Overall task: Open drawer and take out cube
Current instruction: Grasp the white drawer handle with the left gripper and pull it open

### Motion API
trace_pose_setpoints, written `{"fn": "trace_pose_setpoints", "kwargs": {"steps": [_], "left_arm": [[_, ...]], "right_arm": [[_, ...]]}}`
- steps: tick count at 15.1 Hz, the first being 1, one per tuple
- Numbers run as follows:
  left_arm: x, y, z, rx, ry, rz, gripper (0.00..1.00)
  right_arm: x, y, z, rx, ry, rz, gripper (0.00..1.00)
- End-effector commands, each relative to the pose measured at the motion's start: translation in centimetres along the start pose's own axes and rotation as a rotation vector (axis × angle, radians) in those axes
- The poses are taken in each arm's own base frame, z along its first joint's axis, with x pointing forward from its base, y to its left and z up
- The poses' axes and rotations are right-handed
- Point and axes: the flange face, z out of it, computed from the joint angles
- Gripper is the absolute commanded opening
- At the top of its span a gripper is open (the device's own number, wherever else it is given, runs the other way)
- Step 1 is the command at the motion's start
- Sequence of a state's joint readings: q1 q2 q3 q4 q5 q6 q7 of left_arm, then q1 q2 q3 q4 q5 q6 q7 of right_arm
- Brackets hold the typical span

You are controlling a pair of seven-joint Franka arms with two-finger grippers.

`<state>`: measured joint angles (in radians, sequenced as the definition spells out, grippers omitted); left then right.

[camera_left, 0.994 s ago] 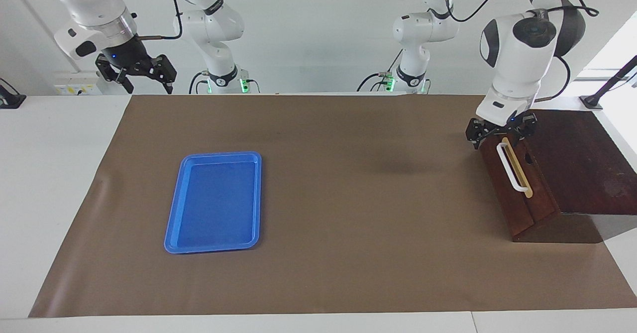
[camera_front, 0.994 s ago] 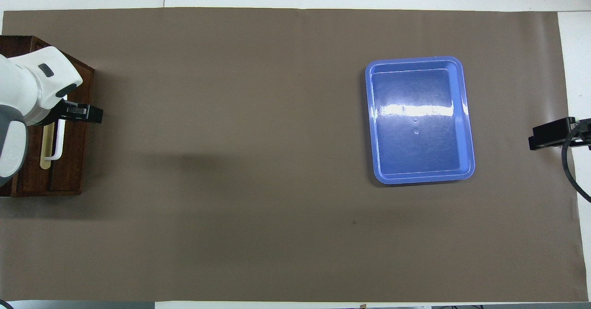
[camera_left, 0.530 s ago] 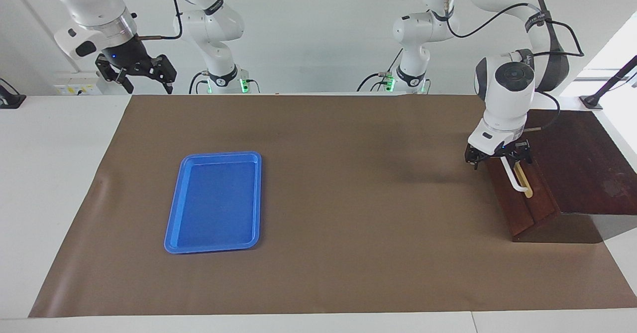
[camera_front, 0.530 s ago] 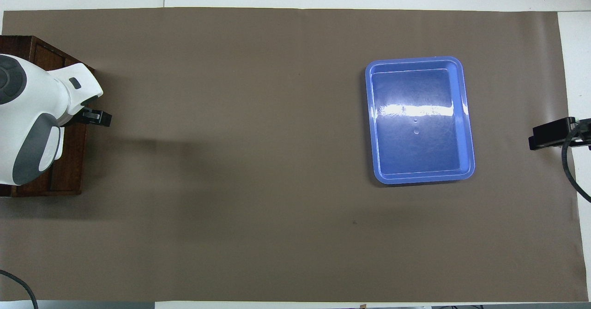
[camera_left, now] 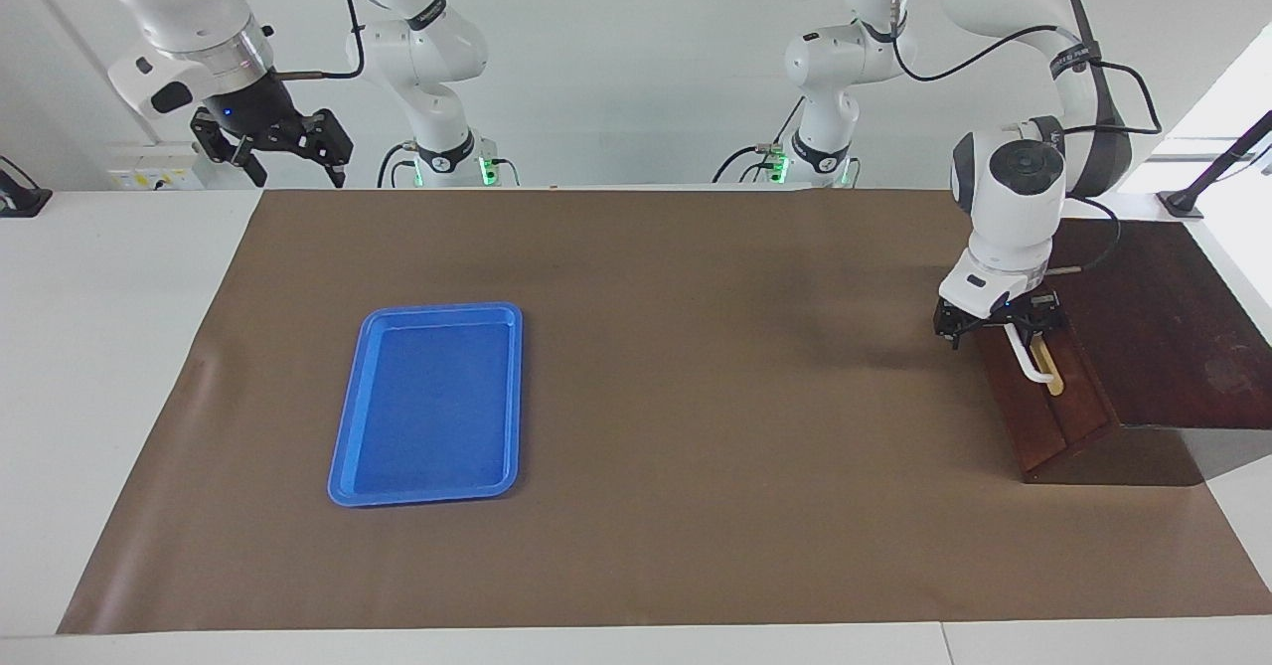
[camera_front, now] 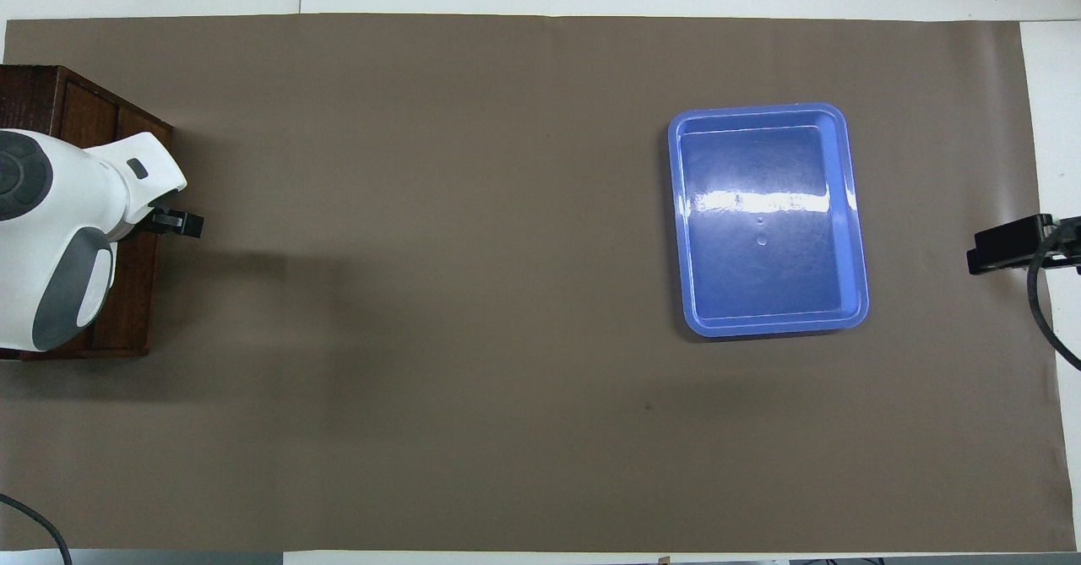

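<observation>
**Left claw at drawer handle, drawer shut, cube not visible**

Left claw (camera_left: 997,325): down at the front face of the drawer (camera_left: 1038,402), over the end of the white bar handle (camera_left: 1030,365) nearer the robots. Jaws spread wide, straddling that end of the bar; can't tell whether the fingers actually touch it. No grip on anything that I can see.

Left arm pose: comes from its base, arcs high over the wooden box (camera_left: 1158,327), wrist bent to point almost straight down, claw just off the box's front edge. In the overhead view the white wrist housing covers most of the drawer front; only one black finger (camera_front: 179,224) pokes out past the box edge onto the brown mat (camera_front: 507,295).

Right claw (camera_left: 273,143): parked in the air above the counter (camera_left: 99,347) edge at the right arm's end, off the mat, jaws wide, holding nothing. Arm waits. In the overhead view only a black part (camera_front: 1005,246) shows at the frame edge.

Hidden / cut off:
- Handle's nearer-robot half is under the claw; overhead view hides the handle entirely.
- Box is cut off at the frame edge in the overhead view.
- Cube: not in sight in either view.

Drawer: in the box at the left arm's end of the counter, closed flush. Front faces toward the right arm's end. Long axis of drawer front and handle runs nearer-to-farther from the robots, handle on a tan strip (camera_left: 1049,372).

Blue tray (camera_left: 429,402): flat on the mat toward the right arm's end, well apart from the box.
</observation>
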<state>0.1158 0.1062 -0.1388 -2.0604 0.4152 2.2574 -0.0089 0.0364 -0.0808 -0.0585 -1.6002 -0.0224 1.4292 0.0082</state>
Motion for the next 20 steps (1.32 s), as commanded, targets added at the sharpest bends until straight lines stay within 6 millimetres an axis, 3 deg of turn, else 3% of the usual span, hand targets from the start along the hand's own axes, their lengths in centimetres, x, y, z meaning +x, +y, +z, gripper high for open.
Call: {"fn": "trace_pose_setpoints", "kwargs": {"steps": [1,3,8,12,17,20], "left_arm": [[-0.5,0.2,0.5,0.008,0.036,0.001,1.00],[0.2,1.4,0.5,-0.002,0.063,-0.085,1.00],[2.5,10.2,-3.1,-0.045,0.086,-0.238,1.00],[2.7,15.1,-5.0,-0.116,0.079,-0.269,1.00],[2.5,15.3,-5.1,-0.104,0.050,-0.264,1.00],[5.7,14.0,-8.3,-0.113,-0.027,-0.325,1.00]], "right_arm": [[-0.6,0.1,0.1,0.002,0.012,0.009,1.00],[-0.6,0.1,0.1,0.002,0.010,0.009,1.00],[-0.6,0.1,0.1,0.002,0.010,0.009,1.00],[-0.6,0.1,0.1,0.002,0.012,0.009,1.00],[-0.6,0.1,0.0,0.002,0.013,0.009,1.00],[-0.6,0.2,0.0,0.002,0.013,0.011,1.00]]}}
